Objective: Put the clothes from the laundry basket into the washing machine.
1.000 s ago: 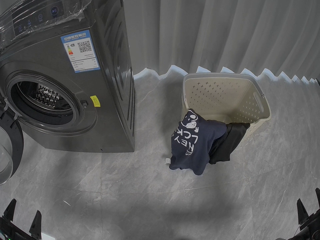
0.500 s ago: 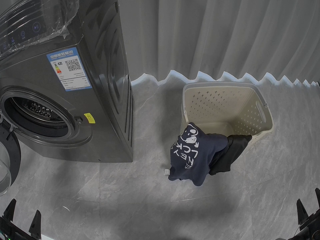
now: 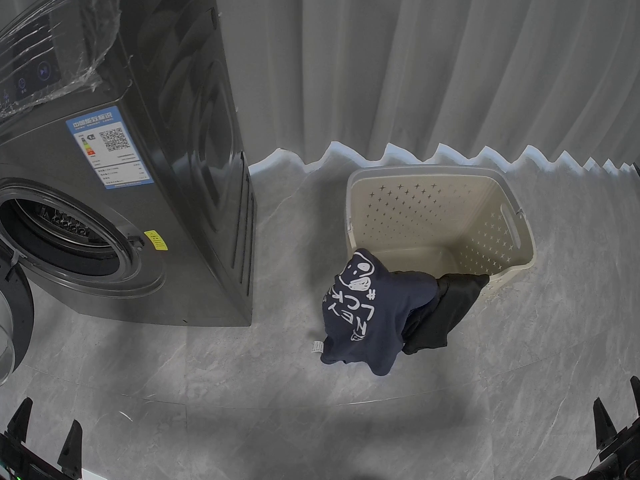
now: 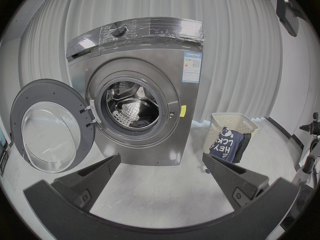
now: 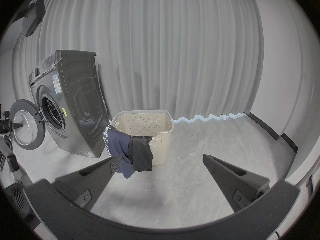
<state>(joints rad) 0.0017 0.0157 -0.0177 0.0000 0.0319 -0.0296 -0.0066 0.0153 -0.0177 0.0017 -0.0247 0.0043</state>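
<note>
Nearest the head camera are two black grippers, both high above the floor. The left gripper (image 3: 47, 428) sits at the near left and the right gripper (image 3: 617, 401) at the near right. Each has its two pointed fingers spread wide with nothing between them.

The grey marble-patterned tile floor (image 3: 267, 381) lies bare between the grippers and the laundry.

Two garments hang over the near rim of the basket, side by side and touching. One is a navy blue garment with white printed lettering and a cartoon figure (image 3: 367, 308), on the side towards the machine. Its lower edge reaches down to the floor, or very nearly. The other is a plain black garment (image 3: 447, 308), partly tucked behind the navy one. Both drape down the outside of the near wall rather than lying inside.

They hang on one cream plastic laundry basket with star-shaped perforations (image 3: 507, 191). It stands upright on the floor, just to the right of the machine and apart from it.

To the left stands one dark grey front-loading washing machine (image 3: 180, 168). Its round glass-windowed door (image 4: 50, 127) is swung fully open to the left and its steel drum (image 4: 133, 105) is in plain view. Clear plastic film (image 3: 53, 41) covers the control panel, and the front carries two stickers — a blue-and-white label (image 3: 107, 145) and a small yellow tag (image 3: 156, 240).

Farthest back, one pale pleated curtain (image 3: 433, 61) hangs down to the floor.
</note>
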